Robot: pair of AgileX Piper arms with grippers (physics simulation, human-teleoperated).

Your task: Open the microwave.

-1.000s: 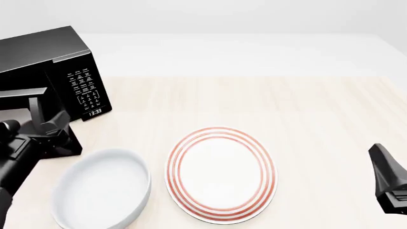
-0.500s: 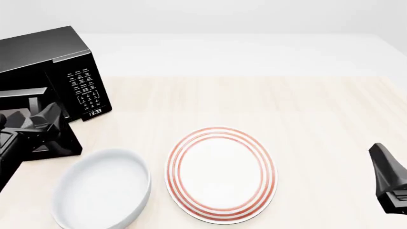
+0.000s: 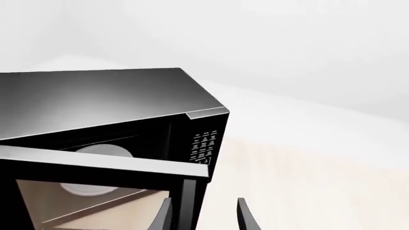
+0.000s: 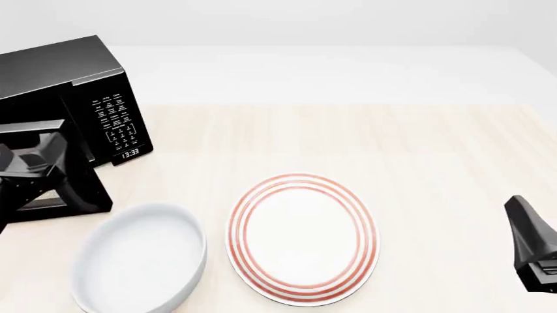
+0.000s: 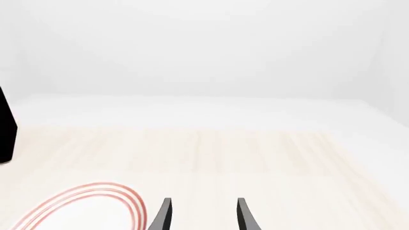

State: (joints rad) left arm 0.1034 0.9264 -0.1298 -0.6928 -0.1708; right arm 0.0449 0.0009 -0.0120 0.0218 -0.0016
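The front view looks down from above the near edge of the table [image 4: 435, 143]. The left wrist view sits close to the microwave [image 3: 96, 100], also seen in front. The right wrist view faces across the plate [image 5: 83, 203].

Bright, even, diffuse light fills all three renders, with no single source to be traced. Shadows are faint: only a soft darkening under the white bowl [image 4: 139, 261] and the red-ringed plate [image 4: 303, 238]. The microwave [image 4: 74, 98] shows a pale sheen on its black top, no hard glare. The far background washes out to near white. Edges are crisp, without blur or visible distortion
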